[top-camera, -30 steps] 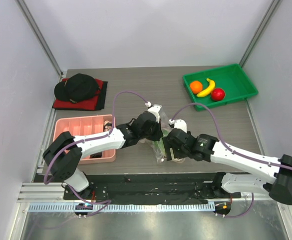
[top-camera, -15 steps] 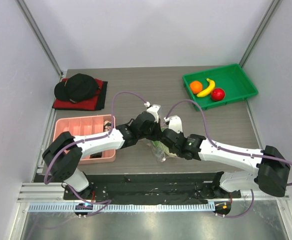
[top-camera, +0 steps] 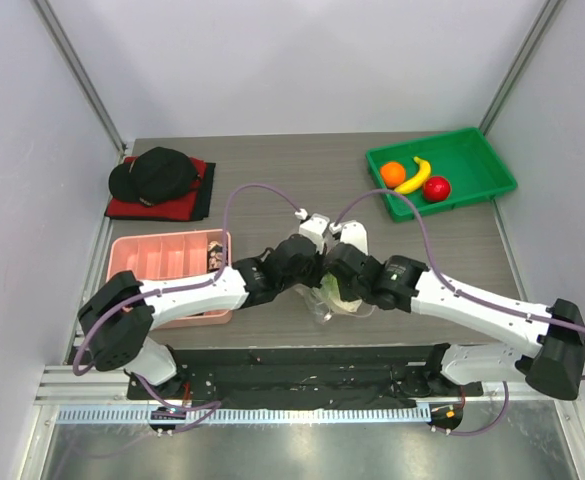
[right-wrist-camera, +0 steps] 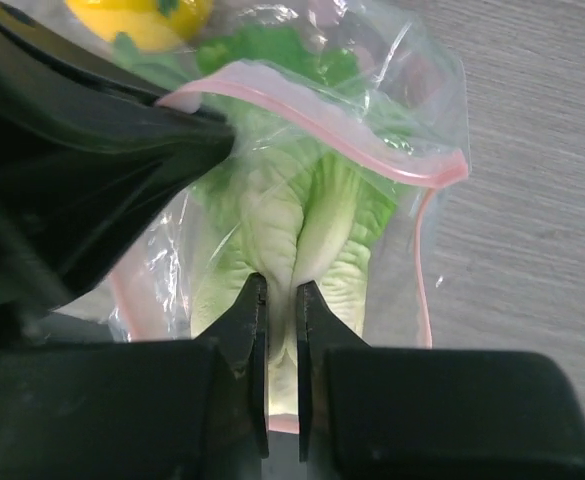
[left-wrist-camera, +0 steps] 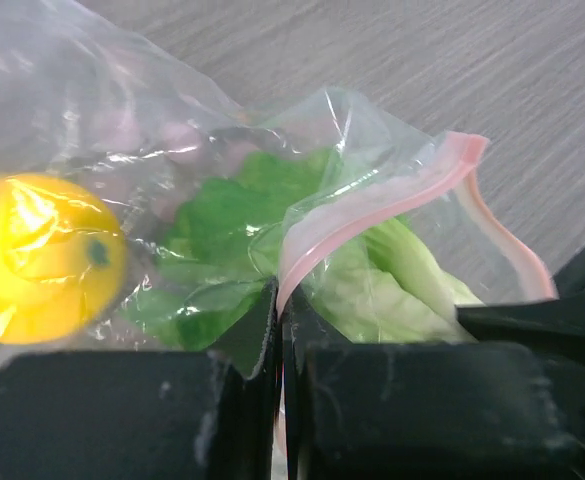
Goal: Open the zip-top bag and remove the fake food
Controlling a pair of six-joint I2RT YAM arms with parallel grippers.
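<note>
Left pincer (left-wrist-camera: 278, 305) pinches the zip-top bag (left-wrist-camera: 372, 215) rim; right pincer (right-wrist-camera: 280, 292) nips the cabbage (right-wrist-camera: 307, 220) stem

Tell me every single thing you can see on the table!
zip-top bag: one, clear with a pink strip, near middle of the table, mouth open
cabbage: one, green and white, in the bag
lemon: one, yellow, in the bag
green tray: one, far right
orange: one, orange, in the green tray
banana: one, yellow, in the green tray
red fruit: one, red, in the green tray
pink tray: one, with compartments, near left
cap: one, black, far left, on the red cloth
red cloth: one, under the cap
table: one, grey-brown wood
left gripper: one, black, shut on the bag's edge
right gripper: one, black, shut on the cabbage
</note>
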